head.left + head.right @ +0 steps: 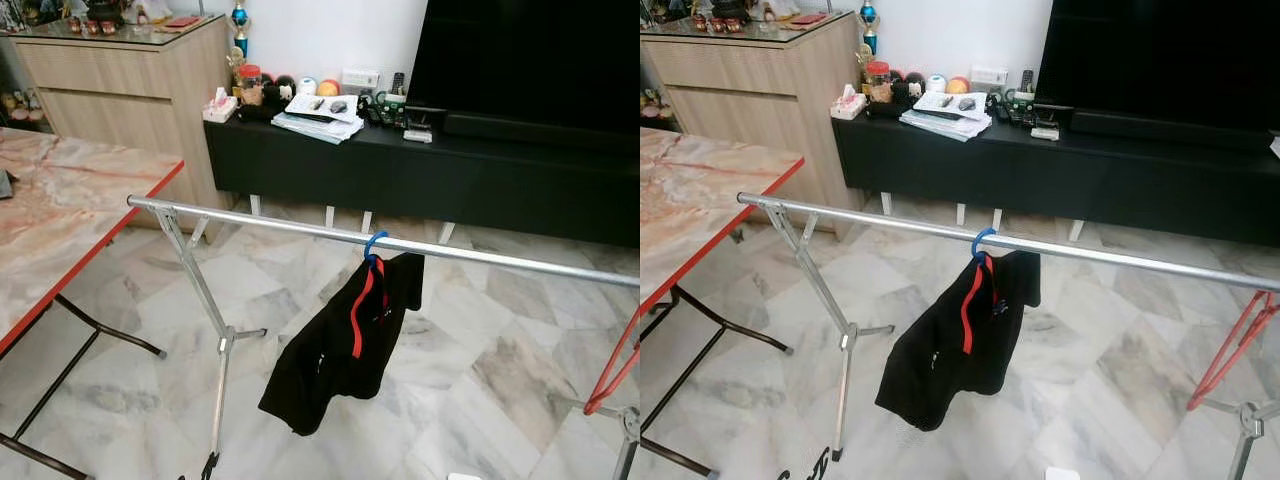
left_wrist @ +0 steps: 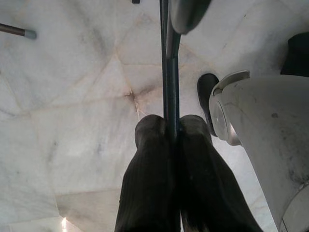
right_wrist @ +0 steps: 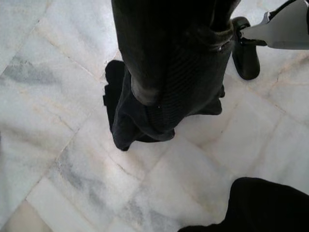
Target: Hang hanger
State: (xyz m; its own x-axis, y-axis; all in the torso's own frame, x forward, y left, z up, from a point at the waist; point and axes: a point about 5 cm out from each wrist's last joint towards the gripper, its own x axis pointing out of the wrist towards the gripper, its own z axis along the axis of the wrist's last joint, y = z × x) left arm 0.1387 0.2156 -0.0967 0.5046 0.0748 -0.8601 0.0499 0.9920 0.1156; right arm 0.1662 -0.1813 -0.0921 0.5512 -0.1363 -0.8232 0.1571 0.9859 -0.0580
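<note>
A blue hanger (image 1: 374, 245) hooks over the silver rail (image 1: 260, 222) of a clothes rack. It carries a black garment with a red stripe (image 1: 340, 350), which droops toward the floor. My left gripper (image 2: 172, 133) hangs low over the marble floor with its fingers pressed together on a thin dark bar. The bar sticks out beyond the tips. My right gripper (image 3: 166, 108) also points down at the floor, fingers closed on a dark cloth. Both grippers are well below the rail and apart from the hanger.
The rack's crossed leg (image 1: 222, 340) stands at the left. A marble table with a red edge (image 1: 60, 210) is further left. A black TV console (image 1: 400, 170) with clutter runs along the back wall. A red frame (image 1: 615, 370) leans at the right.
</note>
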